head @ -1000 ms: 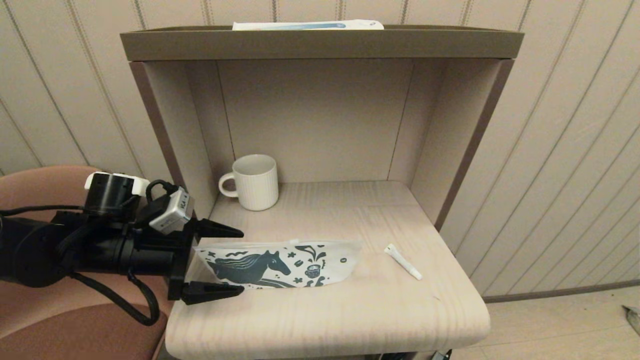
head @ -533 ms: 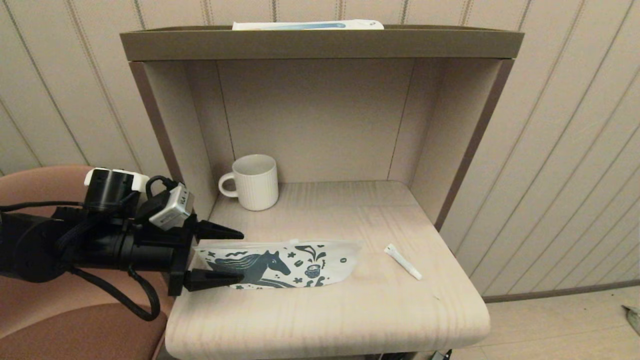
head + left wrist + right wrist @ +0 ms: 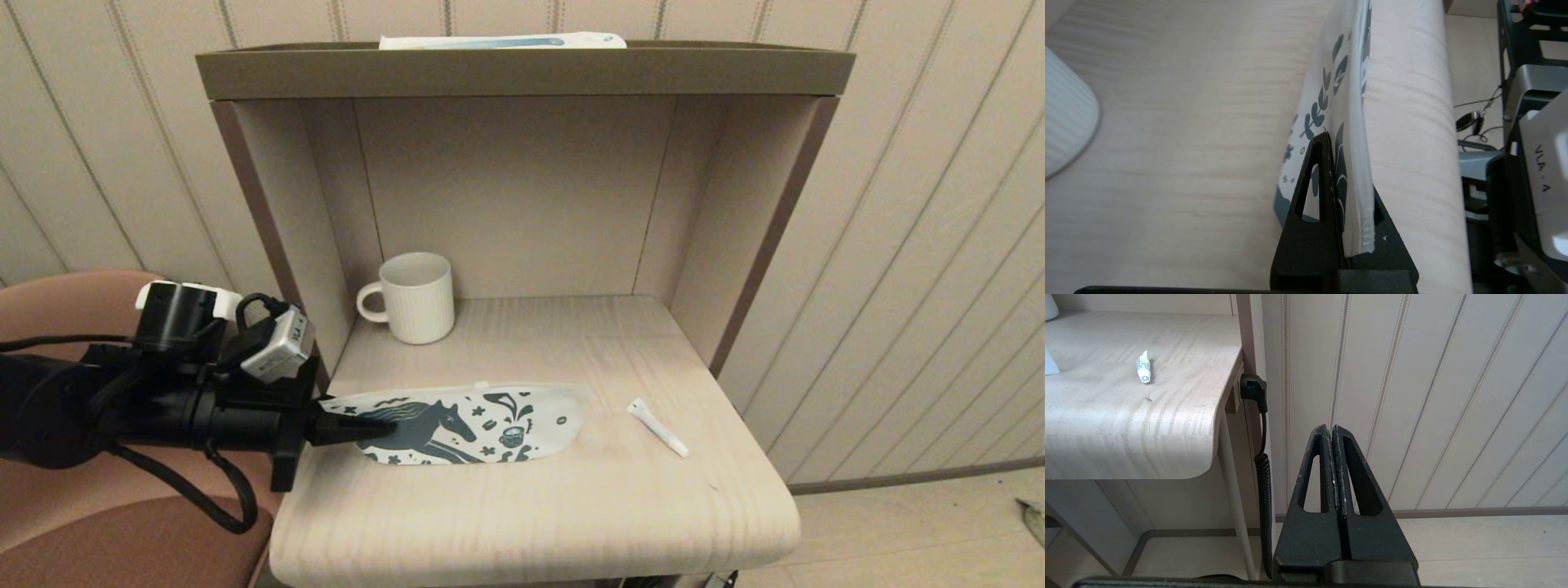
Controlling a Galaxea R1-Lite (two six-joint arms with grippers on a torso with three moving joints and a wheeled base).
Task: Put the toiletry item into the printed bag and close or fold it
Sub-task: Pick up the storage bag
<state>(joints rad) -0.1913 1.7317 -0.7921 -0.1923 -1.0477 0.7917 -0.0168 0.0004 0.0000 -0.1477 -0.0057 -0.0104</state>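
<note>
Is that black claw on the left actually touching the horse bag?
Touching. The left wrist view shows the left gripper shut on the printed bag, its edge pinched between both fingers.

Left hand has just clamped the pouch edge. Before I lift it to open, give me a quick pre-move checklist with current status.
1. Left hand shut on the white horse-printed bag: ok; the wrist view shows the bag's edge pinched between the fingers.
2. Bag mouth open: not ok, it stands upright, closed, on the pale wooden desk.
3. Small white toiletry tube outside the bag, lying apart to its right: ok, reachable spot.
4. Right hand shut, empty, parked beside the desk: ok.
5. Ribbed white mug clear of the bag: ok.
6. Grip depth enough for lifting: cannot tell.
</note>
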